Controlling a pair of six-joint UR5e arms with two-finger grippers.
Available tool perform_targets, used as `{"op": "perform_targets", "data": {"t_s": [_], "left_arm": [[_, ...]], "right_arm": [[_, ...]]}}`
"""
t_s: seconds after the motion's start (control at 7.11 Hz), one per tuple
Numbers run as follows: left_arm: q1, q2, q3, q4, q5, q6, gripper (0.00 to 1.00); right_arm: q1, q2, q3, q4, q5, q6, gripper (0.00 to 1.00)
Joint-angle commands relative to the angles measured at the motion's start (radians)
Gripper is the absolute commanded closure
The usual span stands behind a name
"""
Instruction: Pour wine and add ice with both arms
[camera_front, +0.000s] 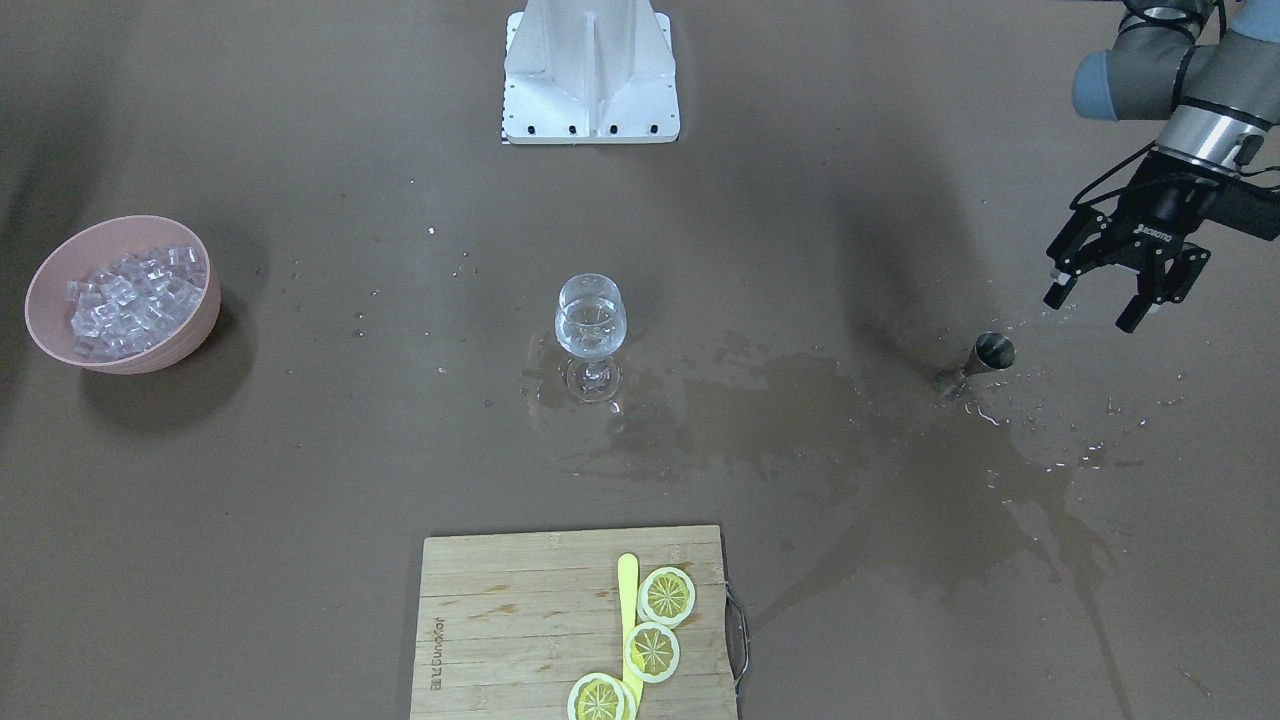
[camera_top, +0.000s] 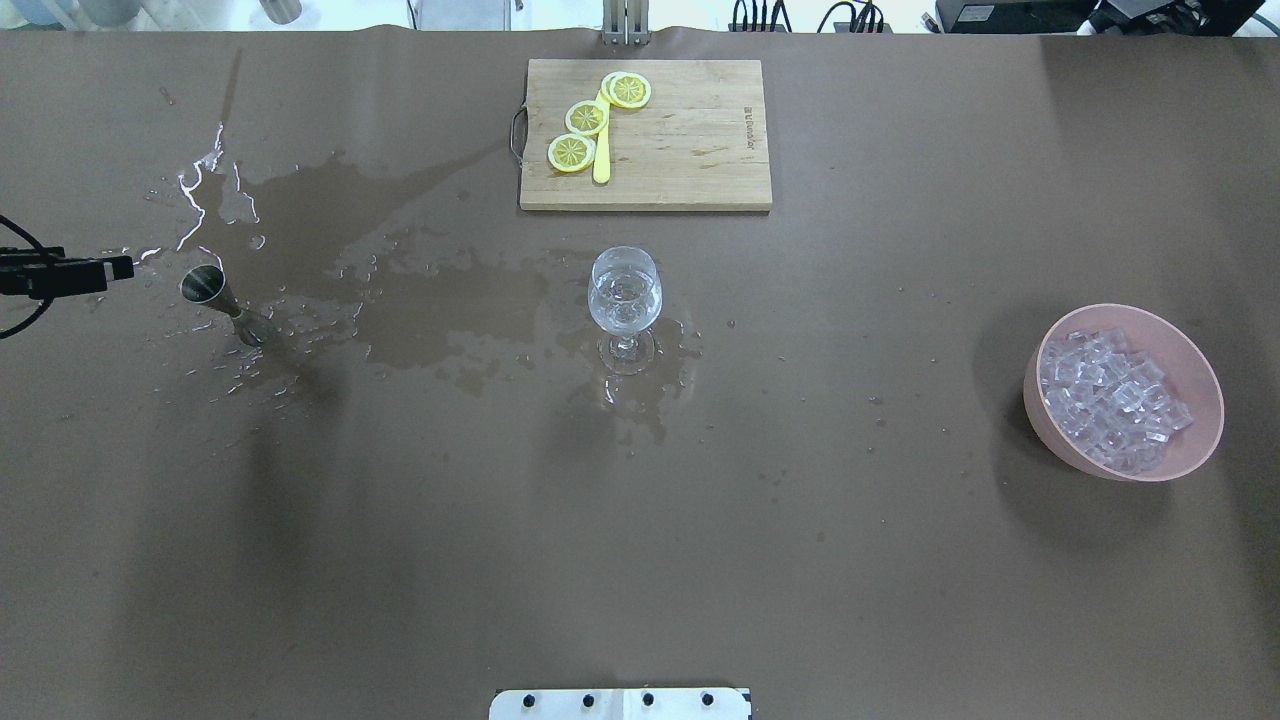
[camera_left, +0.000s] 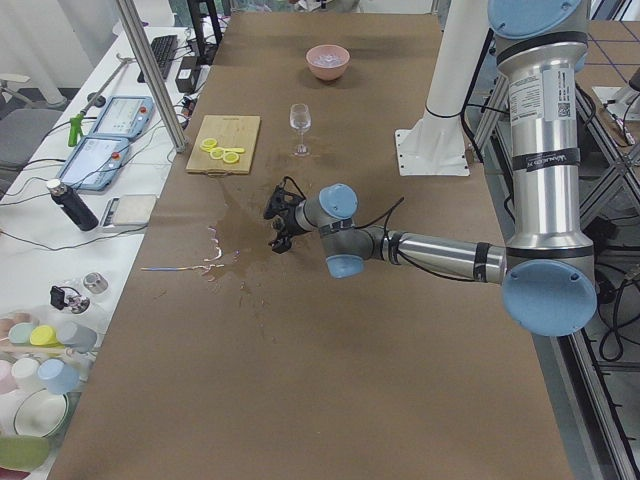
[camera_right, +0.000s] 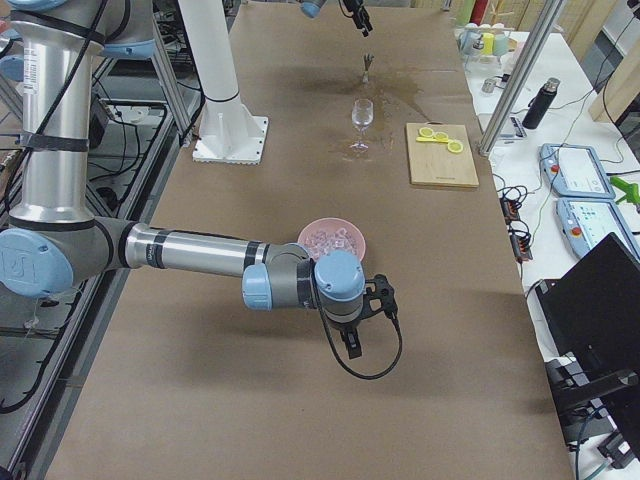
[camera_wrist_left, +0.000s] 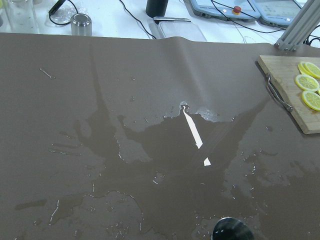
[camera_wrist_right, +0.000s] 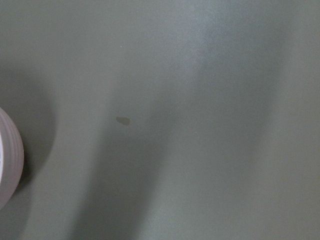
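Observation:
A stemmed wine glass (camera_front: 590, 325) stands at the table's centre and holds clear wine; it also shows in the overhead view (camera_top: 625, 295). A pink bowl (camera_front: 195, 335) holds a heap of ice cubes (camera_front: 135, 300), at the right in the overhead view (camera_top: 1110, 400). A steel jigger (camera_front: 985, 358) stands in a wet patch. My left gripper (camera_front: 1092, 310) is open and empty, raised just outward of the jigger. My right gripper (camera_right: 368, 322) shows only in the right side view, near the bowl; it is open.
A wide spill (camera_top: 420, 300) runs from the jigger (camera_top: 215, 292) to the glass. A wooden cutting board (camera_top: 690, 140) with four lemon slices (camera_top: 587, 117) and a yellow knife lies beyond the glass. The white base block (camera_front: 590, 70) is on the robot's side.

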Motion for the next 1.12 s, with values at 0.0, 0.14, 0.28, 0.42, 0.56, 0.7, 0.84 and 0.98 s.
{"op": "perform_targets", "data": {"t_s": [0.0, 0.14, 0.28, 0.42, 0.56, 0.7, 0.84, 0.98], "left_arm": [[0.081, 0.026, 0.0, -0.08, 0.096, 0.002, 0.02], [0.126, 0.031, -0.001, -0.088, 0.152, -0.007, 0.02], [0.173, 0.029, -0.001, -0.09, 0.237, -0.007, 0.02], [0.226, 0.031, 0.0, -0.088, 0.343, -0.006, 0.02], [0.308, 0.031, -0.001, -0.088, 0.468, -0.009, 0.02], [0.339, 0.028, 0.005, -0.09, 0.52, -0.015, 0.02], [0.34, 0.022, 0.018, -0.081, 0.528, -0.108, 0.02], [0.368, 0.004, 0.037, -0.076, 0.595, -0.136, 0.02]], "right_arm": [[0.0, -0.002, -0.005, -0.001, 0.0, 0.0, 0.0], [-0.001, -0.002, -0.005, -0.002, 0.0, 0.0, 0.0], [-0.001, -0.002, -0.005, -0.001, 0.003, 0.0, 0.0], [0.0, -0.002, -0.005, -0.001, 0.006, 0.0, 0.0], [0.0, -0.002, -0.005, -0.001, 0.006, 0.002, 0.0], [0.0, -0.002, -0.005, -0.001, 0.003, 0.002, 0.0], [0.0, -0.002, -0.005, -0.001, 0.003, 0.002, 0.0], [-0.001, -0.002, -0.005, -0.001, 0.003, 0.002, 0.0]]}}
